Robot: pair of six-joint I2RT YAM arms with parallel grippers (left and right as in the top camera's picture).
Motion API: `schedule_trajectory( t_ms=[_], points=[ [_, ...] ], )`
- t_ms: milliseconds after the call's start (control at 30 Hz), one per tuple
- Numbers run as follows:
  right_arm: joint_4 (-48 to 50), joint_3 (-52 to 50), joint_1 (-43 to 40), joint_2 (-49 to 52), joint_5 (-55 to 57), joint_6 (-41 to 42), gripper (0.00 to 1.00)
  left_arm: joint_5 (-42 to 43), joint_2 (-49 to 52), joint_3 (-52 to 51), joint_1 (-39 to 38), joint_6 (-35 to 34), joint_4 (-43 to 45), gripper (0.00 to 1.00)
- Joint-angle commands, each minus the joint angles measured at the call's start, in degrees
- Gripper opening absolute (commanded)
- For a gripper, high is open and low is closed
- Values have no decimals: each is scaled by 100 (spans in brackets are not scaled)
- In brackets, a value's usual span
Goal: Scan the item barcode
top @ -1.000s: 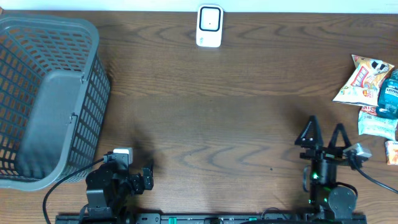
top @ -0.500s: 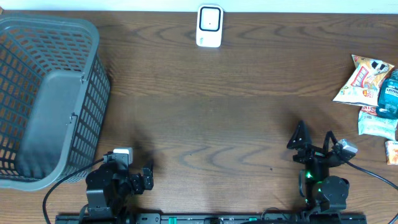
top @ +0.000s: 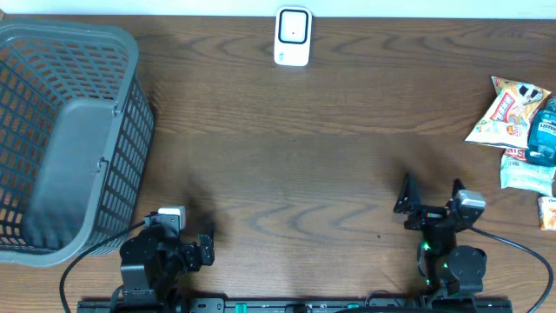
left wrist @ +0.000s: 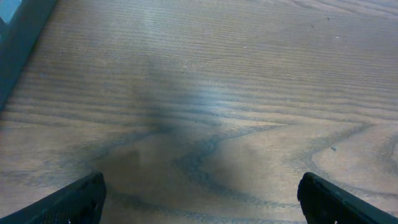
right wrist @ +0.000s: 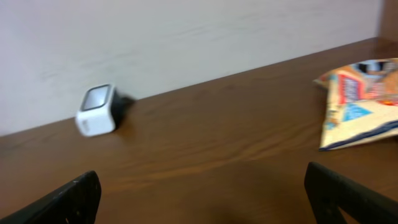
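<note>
Surface (top: 287, 156): dark brown wood grain, with a pale wall (right wrist: 186, 37) behind its far edge in the right wrist view.

Scanner (top: 293, 36): small white unit with a dark window, standing at the far edge of the surface. It serves as the reference for all entries below.

Basket (top: 61, 130): grey plastic lattice, well to the left of the scanner and nearer the robot.

Snack bag (top: 508, 111): pale with red and orange print, lying flat well to the right of the scanner at the right edge of the surface. Nothing holds it.

Bottle (top: 543, 130): blue, just beside the snack bag on the side away from the scanner.

Packet (top: 527, 174): pale, nearer the robot than the bottle and further from the scanner.

Left gripper (left wrist: 202, 199): fingers spread wide with nothing between them, low over bare wood, left of the scanner at the near edge.

Right gripper (right wrist: 208, 196): fingers spread wide, holding nothing, right of the scanner at the near edge. Its camera sees both scanner and snack bag.
</note>
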Motion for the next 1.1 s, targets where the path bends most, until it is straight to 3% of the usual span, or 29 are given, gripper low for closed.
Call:
schedule_trajectory(
  t_ms=[0,967,1067],
  points=[
    [-35,-9,201,-42,-695,-140,99,50,7,15,-17,-4,-328,98],
    [-37,-7,160,-37,-684,-142,99,-61,7,15,-17,-2,-323,98],
    [-35,-7,160,-37,-682,-142,99,184,2,15,-17,-7,341,98]
  ],
)
